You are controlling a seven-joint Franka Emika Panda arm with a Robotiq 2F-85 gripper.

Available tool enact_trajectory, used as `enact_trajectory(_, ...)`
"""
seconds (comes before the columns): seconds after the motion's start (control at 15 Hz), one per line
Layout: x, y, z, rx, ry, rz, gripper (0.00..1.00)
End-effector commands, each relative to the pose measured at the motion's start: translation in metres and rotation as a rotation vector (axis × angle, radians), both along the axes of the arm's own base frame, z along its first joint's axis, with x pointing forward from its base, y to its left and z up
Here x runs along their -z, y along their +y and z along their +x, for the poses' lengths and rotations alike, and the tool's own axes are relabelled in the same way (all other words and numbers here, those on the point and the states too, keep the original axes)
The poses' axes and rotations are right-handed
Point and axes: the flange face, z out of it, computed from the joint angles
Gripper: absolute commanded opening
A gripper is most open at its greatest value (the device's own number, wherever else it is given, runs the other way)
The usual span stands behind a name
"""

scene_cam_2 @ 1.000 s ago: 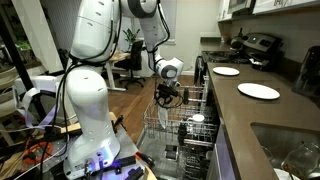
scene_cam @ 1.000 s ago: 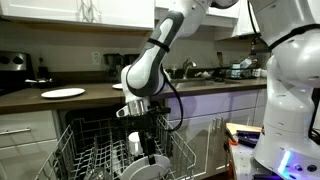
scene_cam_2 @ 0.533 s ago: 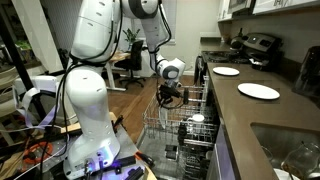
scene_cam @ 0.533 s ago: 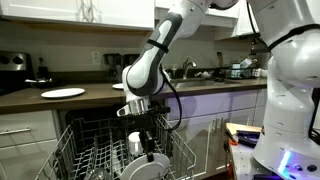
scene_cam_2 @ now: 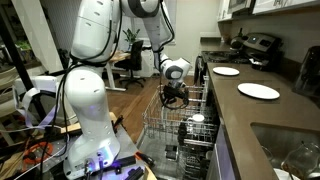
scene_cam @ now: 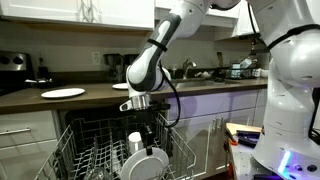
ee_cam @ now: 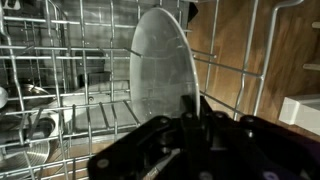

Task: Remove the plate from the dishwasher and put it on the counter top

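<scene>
The pale grey-white plate (ee_cam: 160, 60) stands on edge among the tines of the dishwasher rack (ee_cam: 60, 110). My gripper (ee_cam: 188, 112) is shut on the plate's rim from above. In an exterior view the plate (scene_cam: 147, 164) stands in the rack below the gripper (scene_cam: 150, 142). In an exterior view the gripper (scene_cam_2: 175, 97) is over the pulled-out rack (scene_cam_2: 165, 128); the plate is hard to make out there. The dark counter top (scene_cam: 25, 99) runs above the dishwasher (scene_cam: 100, 135) and shows in both exterior views (scene_cam_2: 250, 110).
Two thin white plates lie on the counter (scene_cam_2: 226, 71) (scene_cam_2: 258, 91); both show in both exterior views (scene_cam: 63, 93). A small white cup (scene_cam_2: 197, 118) sits in the rack. A sink (scene_cam_2: 290, 150) is in the counter. The robot base (scene_cam_2: 85, 130) stands beside the dishwasher.
My gripper has closed on the plate; the plate still stands among the rack tines.
</scene>
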Motion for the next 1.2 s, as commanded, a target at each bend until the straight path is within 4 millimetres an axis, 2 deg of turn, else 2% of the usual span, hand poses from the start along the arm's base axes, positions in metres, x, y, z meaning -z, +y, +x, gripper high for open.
enact_trajectory(0.0, -0.014, 0.000, -0.004, -0.010, 0.013, 0.037, 0.04)
enact_trajectory(1.13, -0.050, 0.003, -0.008, -0.025, 0.040, 0.015, 0.04)
